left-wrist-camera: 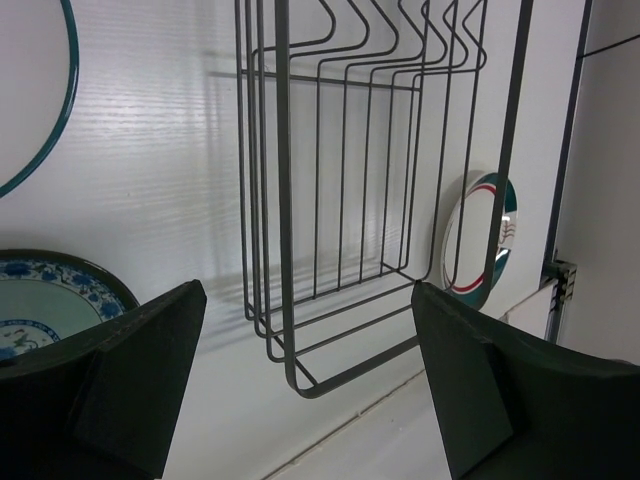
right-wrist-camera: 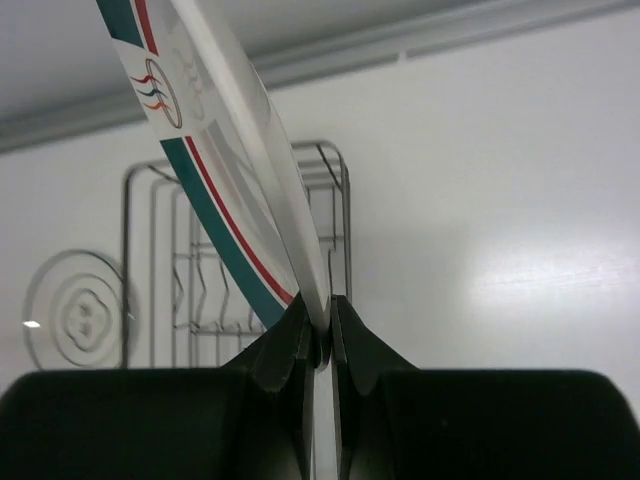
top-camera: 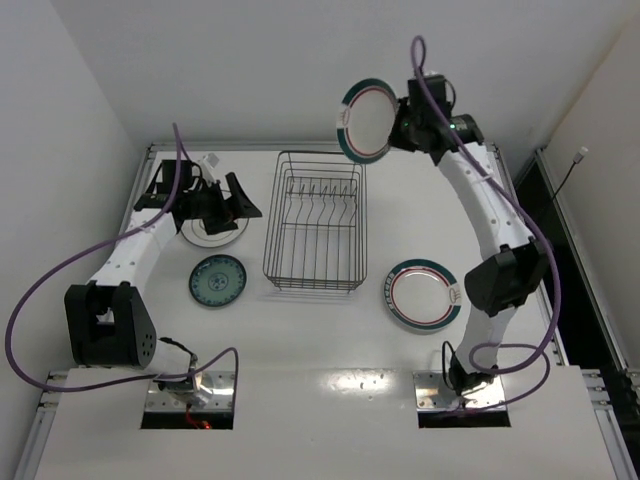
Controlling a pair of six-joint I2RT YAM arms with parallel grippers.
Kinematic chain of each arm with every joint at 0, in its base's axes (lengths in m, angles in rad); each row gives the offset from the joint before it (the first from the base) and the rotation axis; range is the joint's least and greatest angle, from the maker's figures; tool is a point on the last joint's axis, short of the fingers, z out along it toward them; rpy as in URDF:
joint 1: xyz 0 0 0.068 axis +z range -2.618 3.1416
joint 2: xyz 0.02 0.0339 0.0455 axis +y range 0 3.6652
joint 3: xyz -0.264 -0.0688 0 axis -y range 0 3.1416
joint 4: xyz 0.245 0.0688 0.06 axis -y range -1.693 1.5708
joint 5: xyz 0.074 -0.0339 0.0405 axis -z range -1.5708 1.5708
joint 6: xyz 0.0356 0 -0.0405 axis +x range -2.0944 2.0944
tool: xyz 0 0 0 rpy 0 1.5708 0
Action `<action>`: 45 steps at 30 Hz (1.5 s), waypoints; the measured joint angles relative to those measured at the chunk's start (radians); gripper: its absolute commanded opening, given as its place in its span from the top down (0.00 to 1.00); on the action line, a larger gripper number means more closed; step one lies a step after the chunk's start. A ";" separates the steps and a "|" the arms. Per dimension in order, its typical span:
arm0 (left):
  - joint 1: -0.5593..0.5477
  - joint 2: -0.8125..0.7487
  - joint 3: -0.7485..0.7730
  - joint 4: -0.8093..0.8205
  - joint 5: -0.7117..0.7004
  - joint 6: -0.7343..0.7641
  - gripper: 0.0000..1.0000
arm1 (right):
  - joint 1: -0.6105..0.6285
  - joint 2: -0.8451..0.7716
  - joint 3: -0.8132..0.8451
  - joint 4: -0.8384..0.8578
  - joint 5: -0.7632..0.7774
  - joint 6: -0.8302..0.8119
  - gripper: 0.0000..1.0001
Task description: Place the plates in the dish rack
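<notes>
Upper centre of the overhead view: my right gripper (top-camera: pixel 396 126), jaws pinched on the rim of a round white plate with teal-and-red rings (top-camera: pixel 364 121), holds it on edge in the air just beyond the far end of the rectangular dark wire dish rack (top-camera: pixel 320 154), which has no plate in it yet. As I judge it, the job now is to keep the plate upright, line its edge with a gap between the divider tines, lower it until the rim rests on the rack's floor wires, and only then let go. My left gripper (top-camera: pixel 240 203), jaws spread and holding nothing, hangs over a pale whitish plate (top-camera: pixel 205 237) at upper left. Count: four plates, one aloft and three on the white table (top-camera: pixel 330 340), among them a small teal-patterned plate (top-camera: pixel 218 281) and a second ringed plate (top-camera: pixel 422 296); one rack; two arms.
</notes>
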 measured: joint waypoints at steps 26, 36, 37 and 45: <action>0.044 -0.004 -0.006 -0.009 -0.003 0.004 0.18 | 0.244 0.309 0.150 -0.319 0.451 0.060 1.00; 0.045 -0.006 -0.006 -0.012 -0.003 0.011 0.18 | 0.254 0.256 0.023 -0.264 0.425 0.121 1.00; 0.045 -0.006 -0.006 -0.013 -0.003 0.011 0.18 | 0.260 0.241 -0.008 -0.248 0.416 0.133 1.00; 0.049 -0.006 -0.007 -0.015 -0.002 0.011 0.18 | 0.359 0.198 -0.220 -0.185 0.375 0.238 1.00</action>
